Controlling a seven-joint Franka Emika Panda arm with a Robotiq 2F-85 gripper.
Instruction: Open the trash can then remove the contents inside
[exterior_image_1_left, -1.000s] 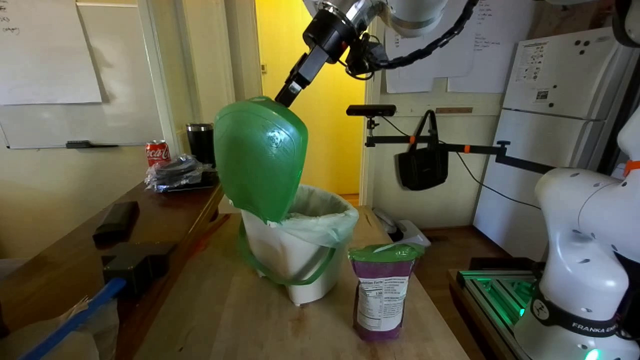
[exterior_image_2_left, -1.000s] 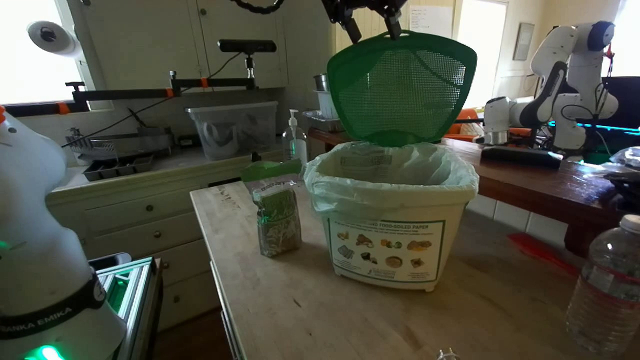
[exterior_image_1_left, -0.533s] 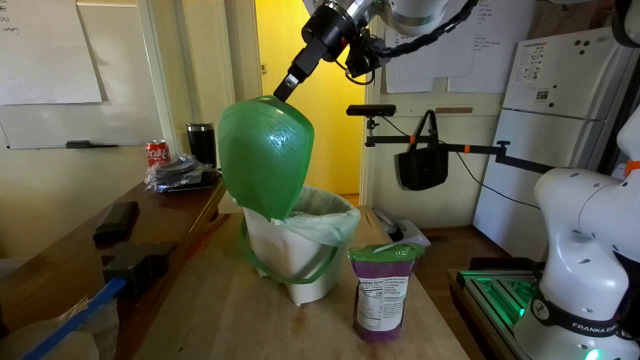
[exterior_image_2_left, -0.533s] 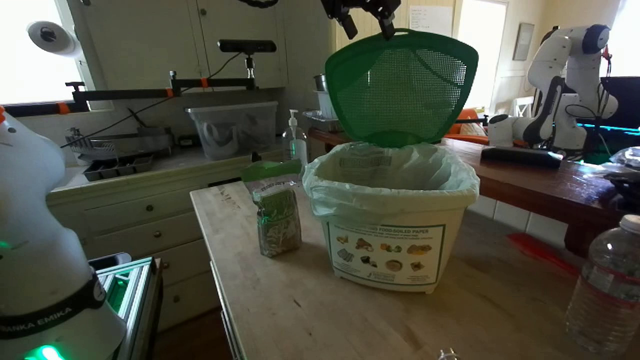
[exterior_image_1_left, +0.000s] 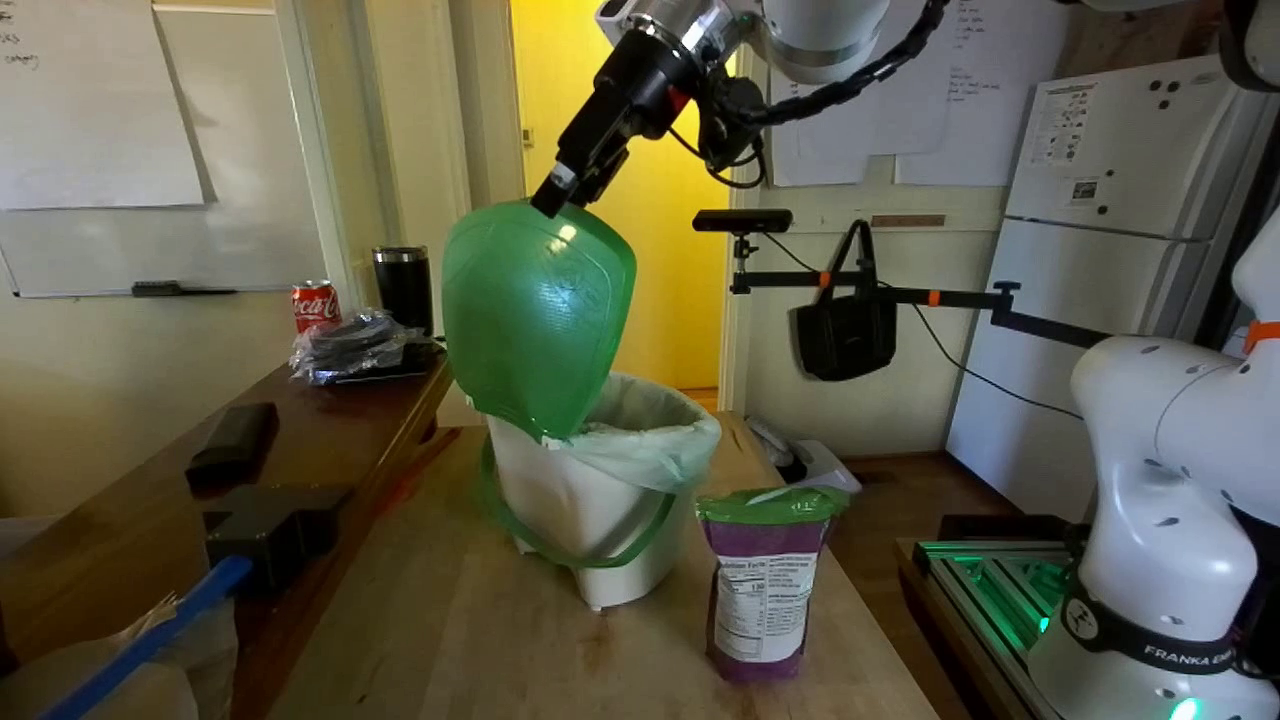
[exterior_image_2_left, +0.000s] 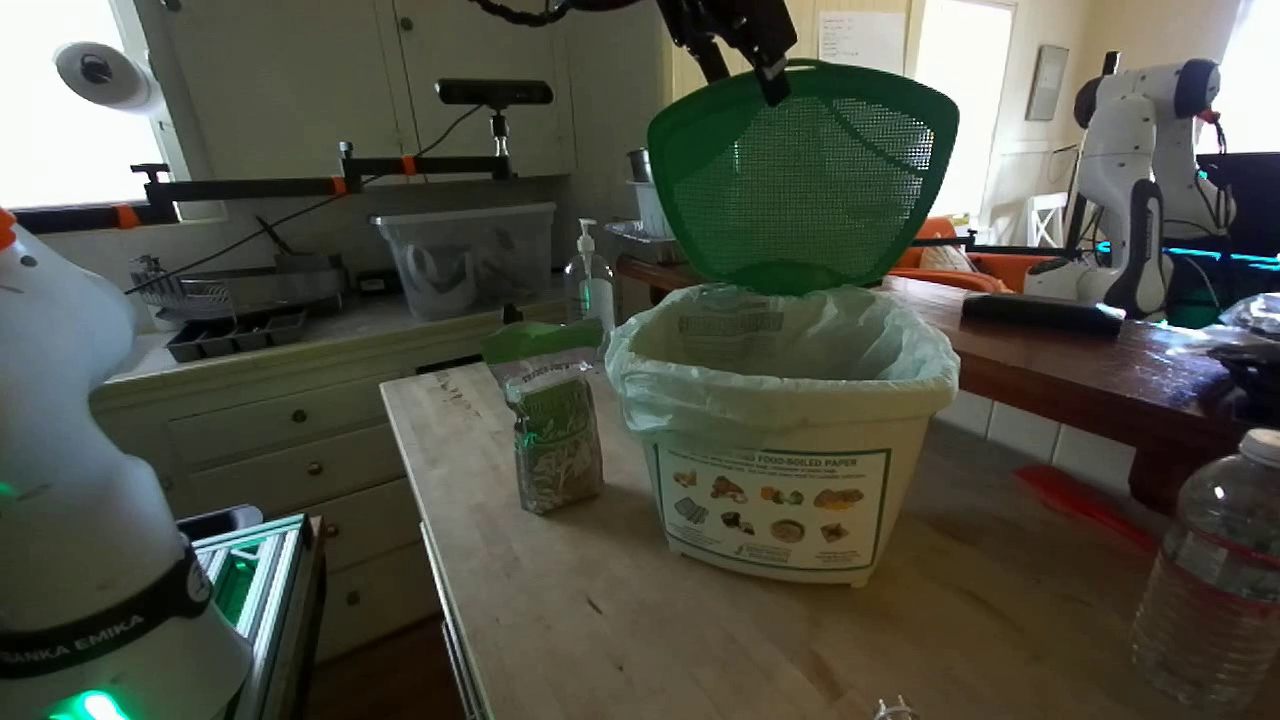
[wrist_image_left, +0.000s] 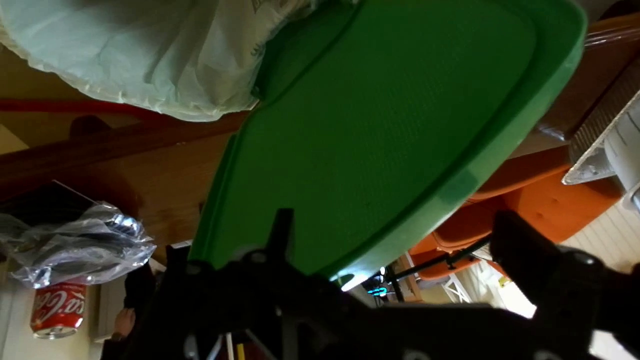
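trash can (exterior_image_2_left: 770, 500): white, upright on counter (exterior_image_2_left: 640, 640)
lid (exterior_image_1_left: 540, 320): glossy green, raised steeply
liner (exterior_image_2_left: 700, 400): whitish plastic, folded outward
packet (exterior_image_1_left: 768, 590): purple, white label, green top; upright on counter just beside trash can

The trash can (exterior_image_2_left: 780, 515) stands open (green lid (exterior_image_2_left: 815, 185) up), the packet (exterior_image_2_left: 556, 445) beside it.

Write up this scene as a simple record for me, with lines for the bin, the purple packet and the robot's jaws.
Container: white trash can with a pale plastic liner bag
Standing on: light wooden tabletop
Opening: green lid raised; bottom of the inside hidden
Next to the container: purple packet with a white nutrition label, upright, outside the trash can
Jaws: open, at the lid's upper edge; whether they touch it is unclear
Elsewhere: Coca-Cola can, black tumbler, clear plastic bottle
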